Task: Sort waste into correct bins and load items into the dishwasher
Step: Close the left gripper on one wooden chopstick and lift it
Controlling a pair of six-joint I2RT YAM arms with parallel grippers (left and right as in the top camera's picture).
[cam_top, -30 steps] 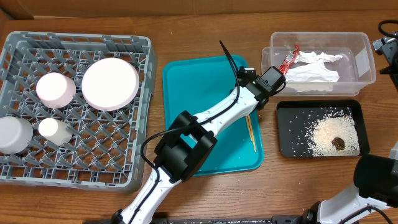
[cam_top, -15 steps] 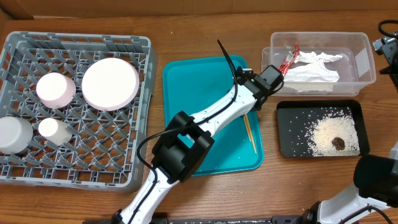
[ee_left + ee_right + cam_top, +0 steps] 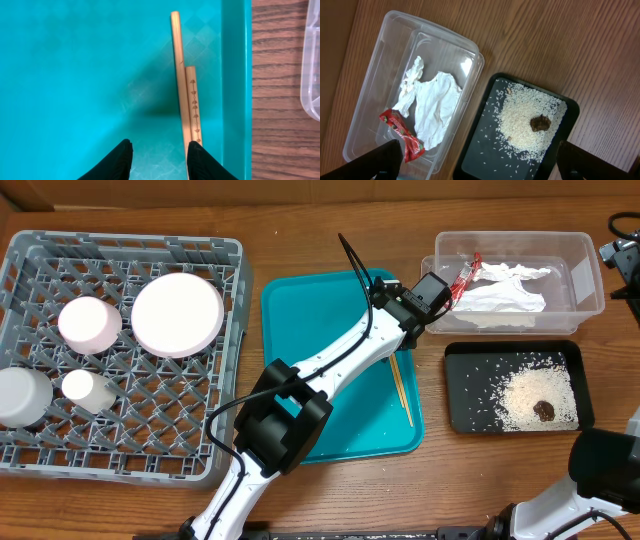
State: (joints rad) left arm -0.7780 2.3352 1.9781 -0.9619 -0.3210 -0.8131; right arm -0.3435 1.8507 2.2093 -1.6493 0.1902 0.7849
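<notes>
overhead and wrist views of the sorting table. the left gripper was over the far right part of the teal serving tray, its fingers spread apart and holding nothing; a pair of wooden chopsticks lay side by side and touching on the tray, just beside one fingertip, contact not discernible. the right gripper was above the bins at the right, its fingers wide apart and empty. the clear plastic tub, far right, held the crumpled white napkin with the red snack wrapper at its left end. the black tray, just near of the tub, held scattered rice and a brown lump. the grey dish rack, at left, held the large plate, two bowls and a small cup.
</notes>
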